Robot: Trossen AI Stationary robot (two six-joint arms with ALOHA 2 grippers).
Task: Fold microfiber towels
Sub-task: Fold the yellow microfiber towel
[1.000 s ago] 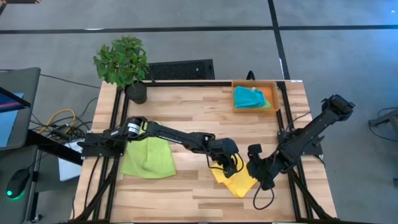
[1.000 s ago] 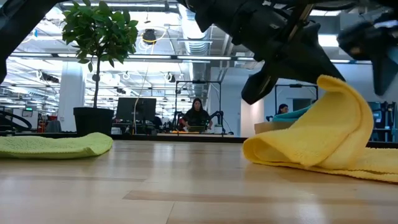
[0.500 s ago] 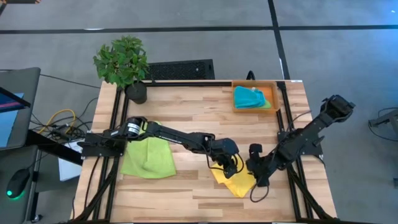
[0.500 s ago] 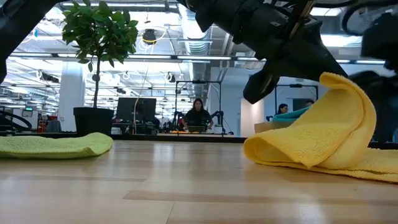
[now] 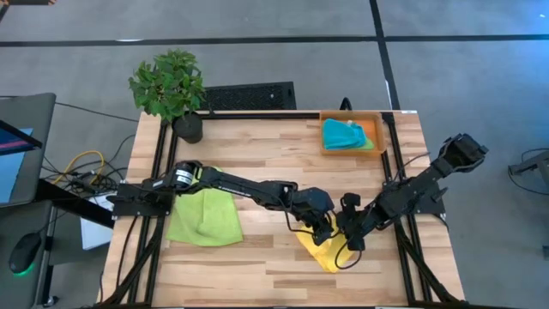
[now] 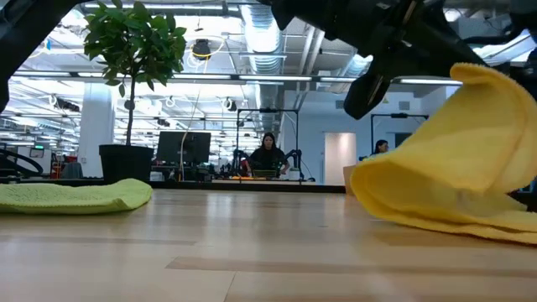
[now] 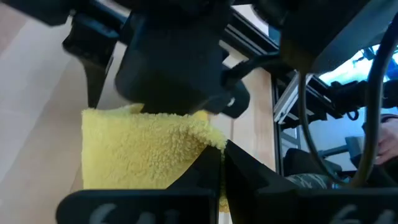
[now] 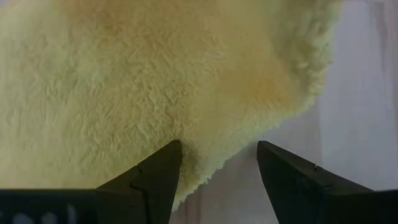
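A yellow towel (image 5: 324, 251) lies on the table's near right part, one edge raised in an arch (image 6: 470, 143). My left gripper (image 5: 322, 228) reaches over it from the left and is shut on that raised edge. My right gripper (image 5: 349, 233) is open right beside it. In the right wrist view (image 8: 217, 165) its fingers stand on either side of the towel's fuzzy edge (image 8: 205, 174). A lime towel (image 5: 204, 216) lies flat on the left. A teal towel (image 5: 343, 135) lies over a green one in the orange tray (image 5: 376, 130). My left gripper pinches the yellow towel's raised edge (image 7: 208, 138) between its two fingers, coming from the table's left and slanting down. That edge is lifted and curls over, while the towel's lower part (image 6: 470, 222) rests on the table. My right gripper: I cannot tell whether its open fingers (image 8: 158, 174) touch the towel.
A potted plant (image 5: 171, 90) stands at the far left corner. The orange tray sits at the far right corner. Bare wood (image 5: 257, 154) lies across the table's middle and far side. The two grippers are close together over the yellow towel.
My left gripper has raised the yellow towel's edge higher and carried it a little toward the table's right edge, and the arch stands taller. My right gripper has gone down, close to the towel. The towel's lower part has stayed on the table.
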